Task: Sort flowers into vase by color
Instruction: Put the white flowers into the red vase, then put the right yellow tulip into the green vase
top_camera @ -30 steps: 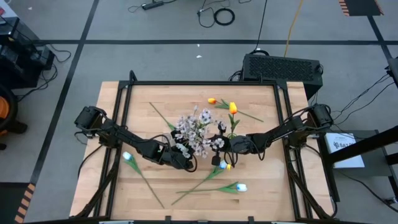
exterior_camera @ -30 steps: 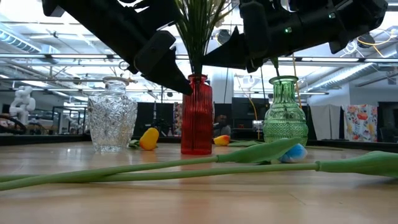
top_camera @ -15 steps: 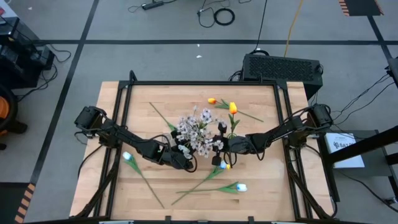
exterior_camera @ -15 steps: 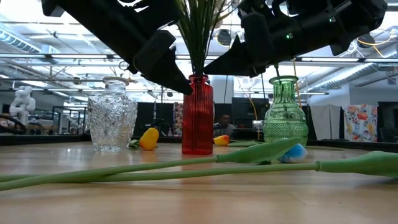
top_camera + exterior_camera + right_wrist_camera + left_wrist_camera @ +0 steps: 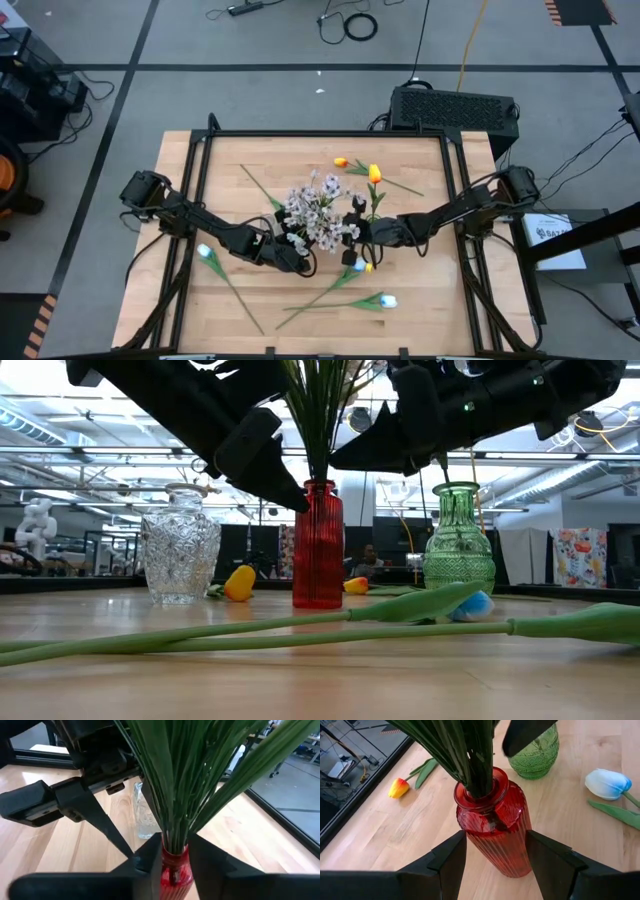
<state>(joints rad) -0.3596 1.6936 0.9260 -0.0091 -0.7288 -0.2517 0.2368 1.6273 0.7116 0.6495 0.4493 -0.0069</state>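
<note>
Nearest you in the low view, two long green stems [image 5: 300,630] lie flat across the wooden table [image 5: 320,690], one ending in a pale-blue tulip [image 5: 478,606]. Behind them stands your red ribbed vase [image 5: 318,545], with a clear cut-glass vase [image 5: 180,550] to one side, a green glass vase [image 5: 459,540] to the other, and an orange-yellow tulip [image 5: 239,583] lying beyond.

Your left gripper [image 5: 495,857] brackets the red vase's body: the fingers [image 5: 447,860] stand apart on either side of the glass, and you cannot tell whether they press it. Your right gripper [image 5: 175,852] sits at the vase's neck, jaws slightly parted around the bunched green stems [image 5: 175,795] just above the rim; whether they pinch those stems cannot be told.

From above, the spray of pale pink-white blossoms [image 5: 315,210] fans out over the red vase. Farther back, one yellow tulip [image 5: 374,174] rises from the green vase.
</note>
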